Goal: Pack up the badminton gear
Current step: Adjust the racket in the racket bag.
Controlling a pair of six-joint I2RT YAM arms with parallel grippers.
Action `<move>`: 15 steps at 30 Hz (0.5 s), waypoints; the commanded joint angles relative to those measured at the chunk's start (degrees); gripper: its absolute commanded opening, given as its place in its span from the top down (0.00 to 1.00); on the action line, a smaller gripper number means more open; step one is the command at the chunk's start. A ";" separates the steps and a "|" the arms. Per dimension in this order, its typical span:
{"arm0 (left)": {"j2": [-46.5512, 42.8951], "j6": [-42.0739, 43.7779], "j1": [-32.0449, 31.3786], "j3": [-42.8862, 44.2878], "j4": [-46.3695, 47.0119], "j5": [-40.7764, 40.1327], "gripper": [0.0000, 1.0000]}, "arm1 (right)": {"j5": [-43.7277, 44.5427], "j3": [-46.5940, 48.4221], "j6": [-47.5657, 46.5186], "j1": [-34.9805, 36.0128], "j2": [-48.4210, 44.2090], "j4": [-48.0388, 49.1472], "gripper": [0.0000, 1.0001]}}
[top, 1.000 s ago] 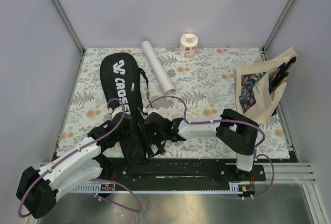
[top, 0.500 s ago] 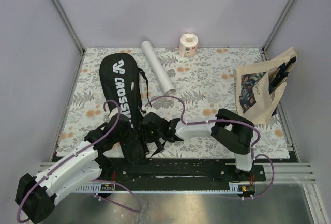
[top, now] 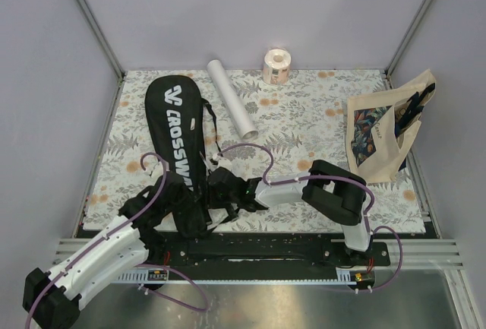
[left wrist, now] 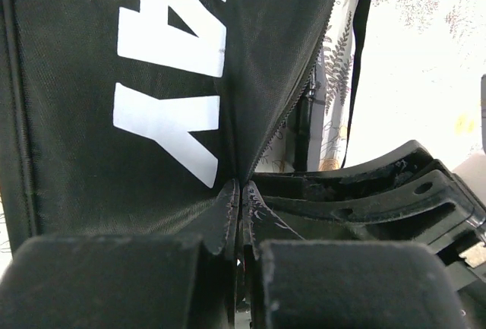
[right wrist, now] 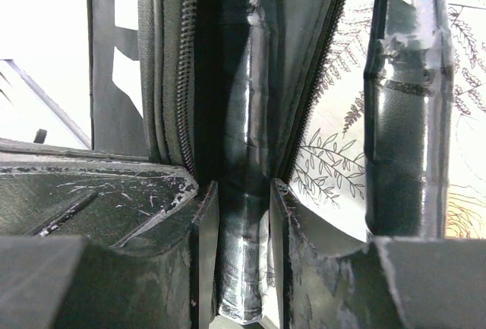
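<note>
The long black racket bag [top: 176, 128] lettered "CROSSWAY" lies on the left of the floral mat. My left gripper [top: 181, 206] is shut on the bag's fabric edge by the open zipper, as the left wrist view shows [left wrist: 241, 192]. My right gripper [top: 216, 194] is shut on a black racket handle [right wrist: 254, 116] that runs into the bag's open mouth [right wrist: 163, 78]. A second black handle [right wrist: 402, 139] lies just to its right on the mat. The racket heads are hidden inside the bag. The white tube [top: 231, 107] lies to the right of the bag.
A pinkish paper roll [top: 276, 65] stands at the back edge. A beige printed tote bag [top: 383, 131] leans at the right wall. Metal frame posts and grey walls bound the mat [top: 304, 124]. The arms' black base rail runs along the near edge.
The right gripper has moved left and further from the base, and the bag has shifted left with it. The right gripper has travelled towards the bag's mouth with the handle.
</note>
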 commanded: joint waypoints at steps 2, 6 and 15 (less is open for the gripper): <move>-0.31 -2.02 -1.10 -0.61 2.82 7.45 1.00 | 4.62 -1.18 8.29 -0.61 -1.17 17.82 0.75; 3.19 1.49 -1.19 1.93 0.99 6.40 0.86 | 4.53 -2.42 6.62 -0.62 -1.88 17.12 0.71; 6.10 4.31 -3.65 9.41 -15.09 2.71 0.63 | 4.18 -3.30 6.71 -0.70 -1.00 18.70 0.83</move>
